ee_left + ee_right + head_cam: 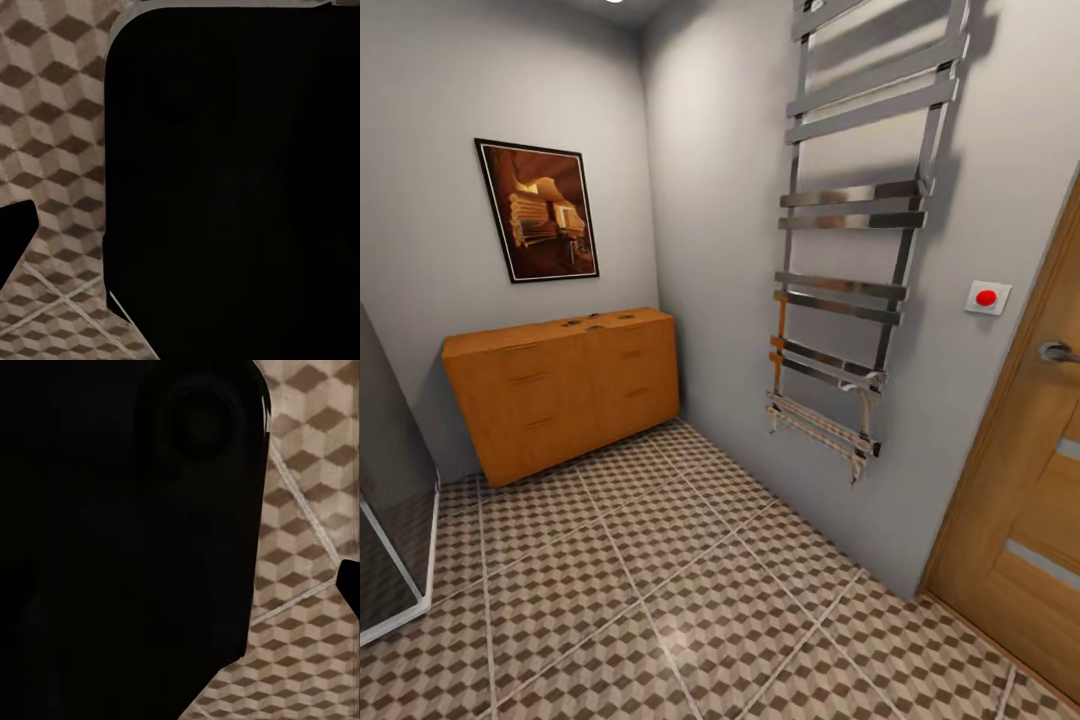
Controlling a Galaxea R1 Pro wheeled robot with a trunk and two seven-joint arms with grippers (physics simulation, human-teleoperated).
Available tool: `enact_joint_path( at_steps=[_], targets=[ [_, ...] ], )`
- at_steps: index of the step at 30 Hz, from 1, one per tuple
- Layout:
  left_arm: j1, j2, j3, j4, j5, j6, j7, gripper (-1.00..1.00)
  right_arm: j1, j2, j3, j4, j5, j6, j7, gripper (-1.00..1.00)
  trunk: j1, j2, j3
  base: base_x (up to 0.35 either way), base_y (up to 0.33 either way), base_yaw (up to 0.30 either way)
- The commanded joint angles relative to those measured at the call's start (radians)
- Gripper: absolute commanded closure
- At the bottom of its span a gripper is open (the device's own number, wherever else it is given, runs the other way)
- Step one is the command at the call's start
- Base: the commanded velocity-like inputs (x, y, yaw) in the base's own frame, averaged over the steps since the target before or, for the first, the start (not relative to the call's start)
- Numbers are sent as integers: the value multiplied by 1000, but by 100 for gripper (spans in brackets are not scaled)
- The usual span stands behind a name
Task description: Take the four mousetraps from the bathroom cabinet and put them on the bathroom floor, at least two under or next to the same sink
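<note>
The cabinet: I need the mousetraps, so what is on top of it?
On top of the cabinet lie a few small dark items, probably the mousetraps, too small to count. The drawers are shut, so their contents are hidden.

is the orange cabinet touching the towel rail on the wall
Apart. The head view shows bare grey wall and floor tiles between the cabinet and the towel rail.

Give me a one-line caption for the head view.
Orange-brown cabinet in the bathroom corner, small mousetraps on top, cube-patterned floor ahead.
</note>
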Motion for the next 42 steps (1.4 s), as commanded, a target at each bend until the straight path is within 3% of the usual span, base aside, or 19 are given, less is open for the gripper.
enact_joint_path(
  at_steps=[1, 42],
  targets=[
    [0, 0, 0, -2, 7, -1, 0, -100, 0, 0, 1, 0, 1, 0, -1, -100, 1, 0, -1, 321, 0, 162],
    [0, 0, 0, -2, 10, -1, 0, -100, 0, 0, 2, 0, 2, 0, -5, -100, 1, 0, -1, 322, 0, 265]
  ],
)
